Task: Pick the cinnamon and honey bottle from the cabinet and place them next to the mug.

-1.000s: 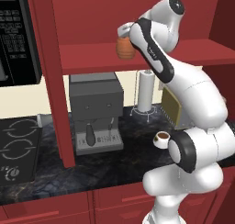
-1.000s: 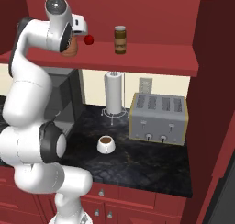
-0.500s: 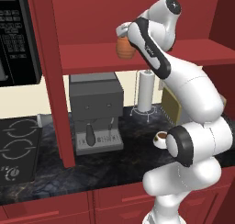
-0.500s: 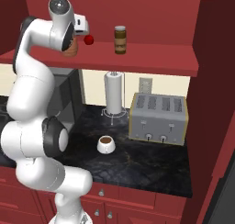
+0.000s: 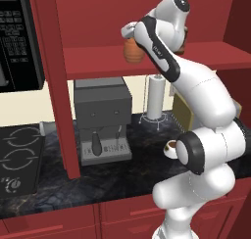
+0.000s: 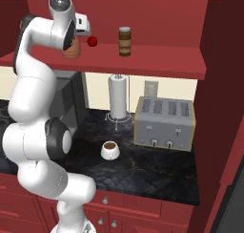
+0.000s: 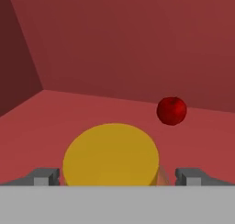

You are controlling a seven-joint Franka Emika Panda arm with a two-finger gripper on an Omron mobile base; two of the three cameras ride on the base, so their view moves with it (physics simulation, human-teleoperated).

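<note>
Up on the cabinet shelf, the hand sits open around the honey bottle, fingers either side, red ball just beyond it.

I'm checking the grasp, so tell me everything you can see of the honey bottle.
The honey bottle is a squat orange jar with ribbed, beehive-like sides and a flat round yellow lid. It stands upright on the cabinet shelf, left of the red ball in the right base view. The gripper sits over it, one finger on each side of the lid; contact cannot be confirmed. The arm hides part of its body.
</note>
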